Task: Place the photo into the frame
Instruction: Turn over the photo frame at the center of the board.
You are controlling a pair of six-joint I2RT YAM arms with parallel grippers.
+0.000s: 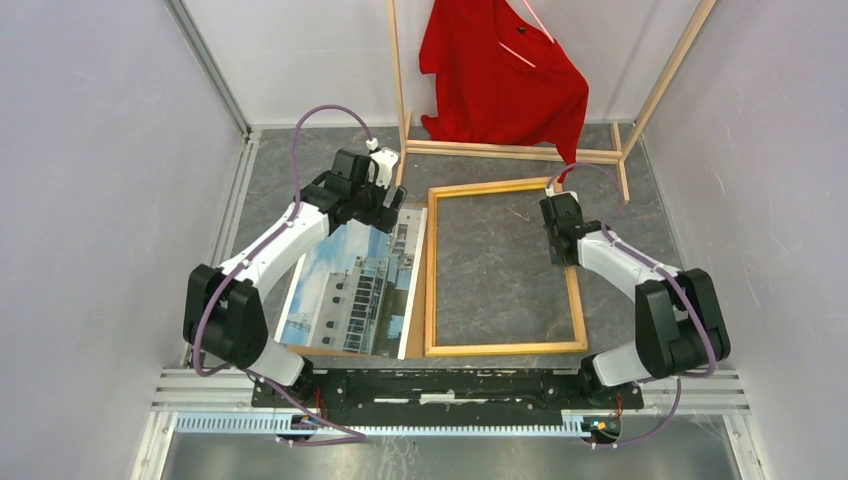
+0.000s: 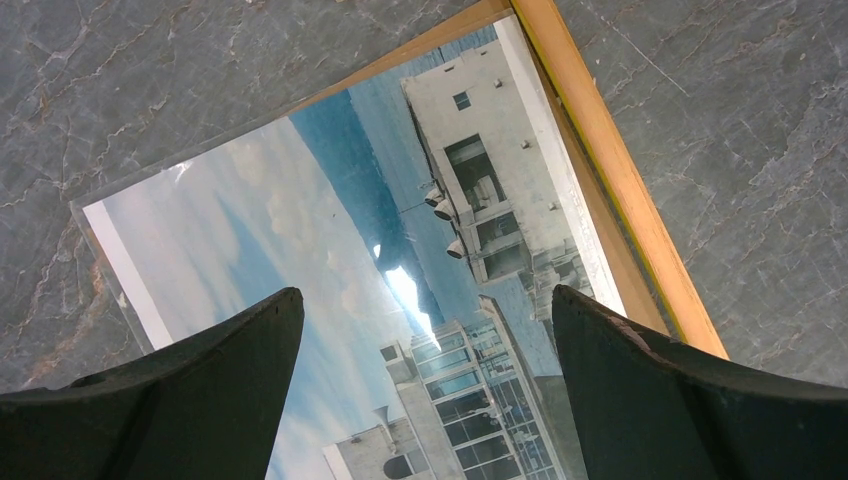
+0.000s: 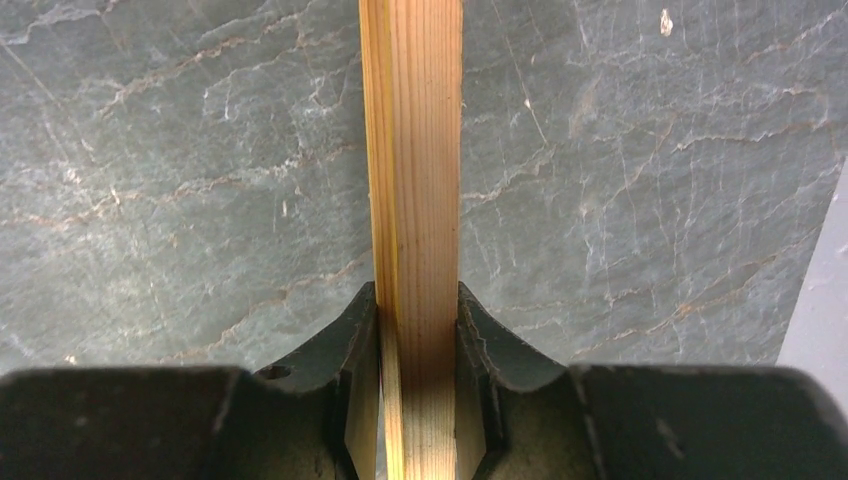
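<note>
The photo (image 1: 350, 290) of a white building against blue sky lies face up on the grey table, left of the frame (image 1: 432, 280). The frame rests flat with its light wood back up and bare table inside it. My left gripper (image 1: 387, 212) hovers over the photo's far end, open, with nothing between its fingers. In the left wrist view the photo (image 2: 330, 230) fills the space below the spread gripper (image 2: 425, 292), and the frame's bar (image 2: 620, 190) runs along the right. My right gripper (image 1: 562, 240) is shut on the frame's right bar (image 3: 412, 150), which sits squeezed between the fingers (image 3: 415, 292).
A wooden clothes rack (image 1: 510, 150) with a red shirt (image 1: 495, 75) stands at the back, just beyond the frame's far edge. A brown board edge (image 1: 416, 305) shows between photo and frame. White walls close in both sides; a metal rail (image 1: 450, 385) runs along the near edge.
</note>
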